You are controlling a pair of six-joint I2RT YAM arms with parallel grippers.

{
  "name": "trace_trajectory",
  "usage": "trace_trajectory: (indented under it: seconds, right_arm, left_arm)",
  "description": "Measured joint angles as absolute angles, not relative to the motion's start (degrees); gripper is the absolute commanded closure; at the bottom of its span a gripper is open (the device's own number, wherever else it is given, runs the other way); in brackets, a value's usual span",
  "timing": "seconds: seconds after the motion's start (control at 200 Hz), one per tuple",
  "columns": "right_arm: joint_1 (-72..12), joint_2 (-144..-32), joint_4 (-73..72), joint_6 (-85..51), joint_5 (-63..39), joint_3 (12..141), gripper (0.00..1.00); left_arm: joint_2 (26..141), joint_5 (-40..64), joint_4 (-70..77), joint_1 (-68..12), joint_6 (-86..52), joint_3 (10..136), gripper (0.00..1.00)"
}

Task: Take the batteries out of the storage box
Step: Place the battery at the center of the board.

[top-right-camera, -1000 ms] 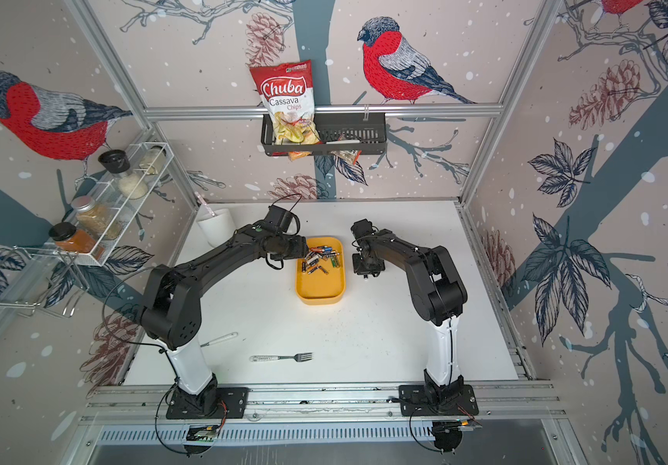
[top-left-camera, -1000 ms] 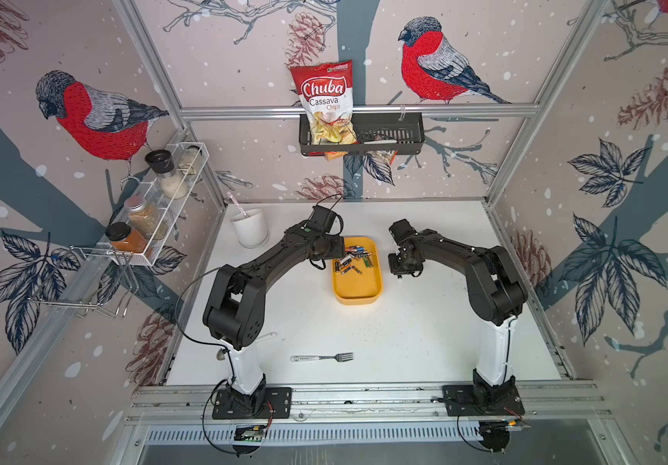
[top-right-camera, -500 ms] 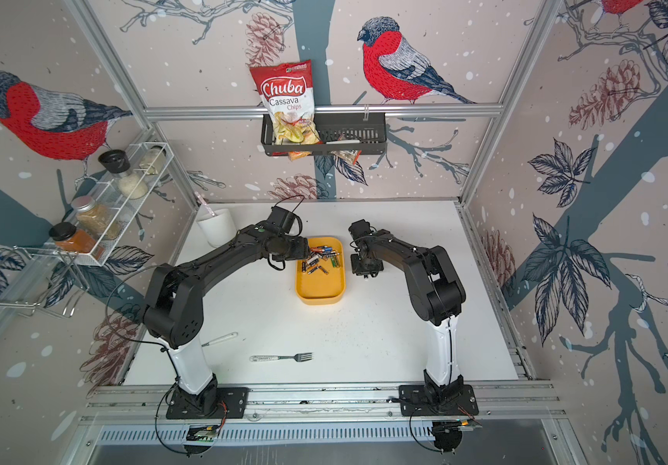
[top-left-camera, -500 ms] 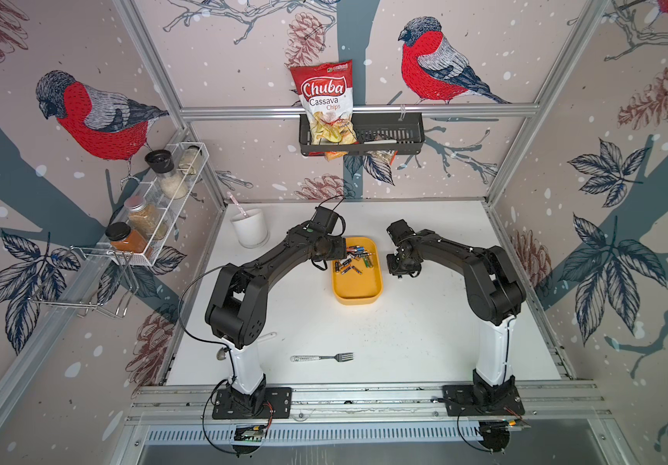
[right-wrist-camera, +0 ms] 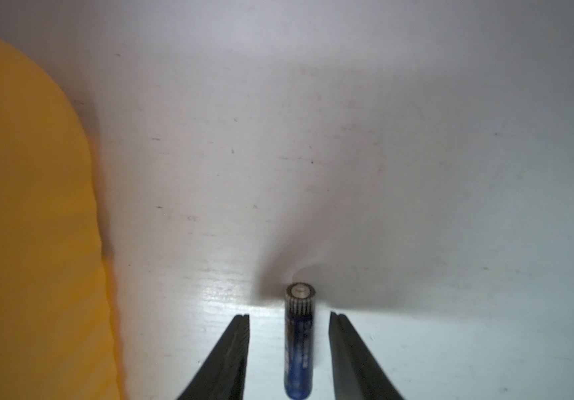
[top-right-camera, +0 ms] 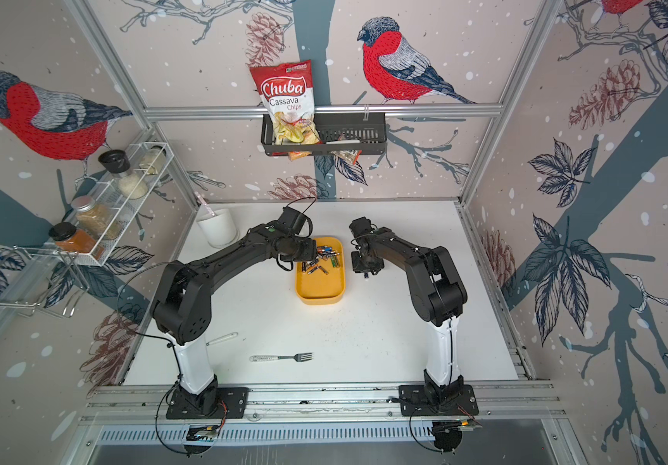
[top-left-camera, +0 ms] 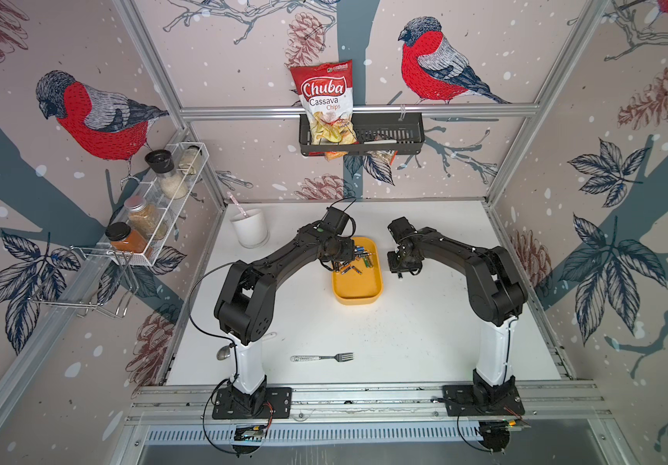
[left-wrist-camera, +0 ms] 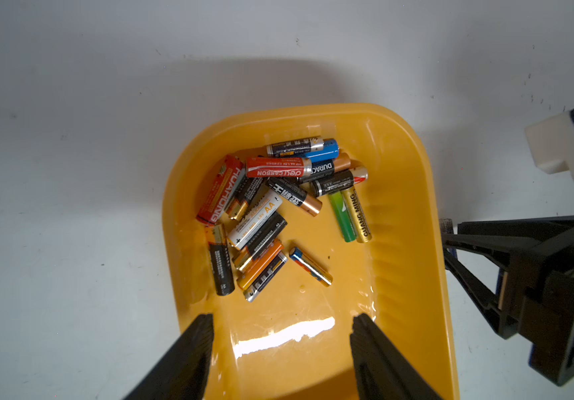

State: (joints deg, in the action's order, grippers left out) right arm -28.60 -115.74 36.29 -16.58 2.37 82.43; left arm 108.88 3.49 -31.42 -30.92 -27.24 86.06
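A: What is the left gripper (left-wrist-camera: pixel 282 317) doing?

B: Hovering over the yellow plastic tray (left-wrist-camera: pixel 403 242), jaws spread wide and gripping nothing. The loose batteries (left-wrist-camera: pixel 264 207) are lying flat in the tray's half away from the arm bases, pointing every which way.

A: Any writing showing?

B: A red-and-gold battery (left-wrist-camera: pixel 221 188) is showing HUAHONG, a red-and-silver battery (left-wrist-camera: pixel 278 167) deli CARBON, a black-and-copper battery (left-wrist-camera: pixel 327 167) DURAC, a white battery (left-wrist-camera: pixel 256 216) AA, a gold battery (left-wrist-camera: pixel 358 214) GUANG MING.

A: And rightward?

B: The right gripper (right-wrist-camera: pixel 289 314) is hanging beside the tray over the white table (right-wrist-camera: pixel 313 138), jaws partly apart. A slim blue battery (right-wrist-camera: pixel 298 346) is sitting between them — touching neither — its knobbed end pointing away from the arm bases.
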Motion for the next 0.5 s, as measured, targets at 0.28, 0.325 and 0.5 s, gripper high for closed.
trace_trajectory:
  seconds: [0.28, 0.325, 0.5]
  right_arm:
    - [-28.45, -113.45, 37.93, -16.58, 2.76, 84.31, 0.51]
    - [-28.36, -113.03, 38.11, -16.58, 2.81, 84.75, 0.51]
    - [-27.51, -111.33, 38.52, -16.53, 2.96, 85.6, 0.5]
  left_arm:
    - [111.59, 2.96, -33.41, -33.23, -27.75, 88.2, 0.33]
    - [112.31, 2.94, -33.65, -33.65, -28.23, 88.55, 0.33]
    - [115.02, 2.9, -34.02, -34.63, -28.6, 89.71, 0.33]
